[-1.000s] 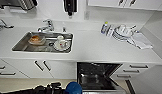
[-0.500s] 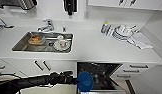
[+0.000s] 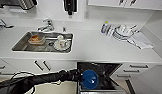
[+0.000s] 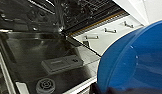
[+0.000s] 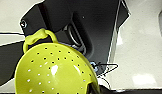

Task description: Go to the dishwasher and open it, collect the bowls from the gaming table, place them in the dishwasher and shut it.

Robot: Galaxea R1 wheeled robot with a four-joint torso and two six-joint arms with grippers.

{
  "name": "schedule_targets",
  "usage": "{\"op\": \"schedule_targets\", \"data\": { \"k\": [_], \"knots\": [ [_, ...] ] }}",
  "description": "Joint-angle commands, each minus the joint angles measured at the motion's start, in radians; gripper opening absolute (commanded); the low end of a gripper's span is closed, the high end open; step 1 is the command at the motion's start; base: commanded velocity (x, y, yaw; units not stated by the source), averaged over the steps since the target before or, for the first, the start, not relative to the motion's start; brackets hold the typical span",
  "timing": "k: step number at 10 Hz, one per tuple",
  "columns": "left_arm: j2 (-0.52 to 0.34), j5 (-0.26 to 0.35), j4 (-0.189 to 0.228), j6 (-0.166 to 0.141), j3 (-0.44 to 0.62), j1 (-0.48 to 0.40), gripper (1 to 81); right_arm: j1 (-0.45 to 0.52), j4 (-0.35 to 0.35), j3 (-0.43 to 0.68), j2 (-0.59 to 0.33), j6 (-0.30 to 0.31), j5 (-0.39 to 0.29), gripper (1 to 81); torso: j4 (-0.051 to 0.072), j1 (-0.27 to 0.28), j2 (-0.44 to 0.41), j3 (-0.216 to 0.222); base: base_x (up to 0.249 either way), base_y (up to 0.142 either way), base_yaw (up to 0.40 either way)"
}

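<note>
Left arm is reaching in from the left, its gripper (image 3: 80, 77) carrying the blue bowl (image 3: 89, 78) over the open dishwasher (image 3: 97, 68) (door down, dark interior showing below the white counter (image 3: 97, 47)). Right gripper is holding a yellow-green colander (image 5: 54, 72) by its rim; finger spread: cannot tell. Sink (image 3: 43, 41) is sitting up left.

The open dishwasher (image 3: 102, 68) gapes below the counter (image 3: 97, 50), its lowered door (image 4: 47, 57) jutting outward.
</note>
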Motion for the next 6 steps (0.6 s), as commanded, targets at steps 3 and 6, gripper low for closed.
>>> {"op": "schedule_targets", "data": {
  "k": [3,6],
  "knots": [
    [0.094,0.021,-0.01,-0.007,-0.075,-0.132,1.0,-0.023,-0.015,-0.004,-0.012,-0.003,-0.058,1.0,0.0,0.0,0.0,0.0,0.0,0.0,0.0],
    [0.162,0.021,-0.008,-0.007,-0.135,-0.144,1.0,-0.023,-0.016,-0.027,0.008,-0.005,-0.059,1.0,0.0,0.0,0.0,0.0,0.0,0.0,0.0]
  ]
}}
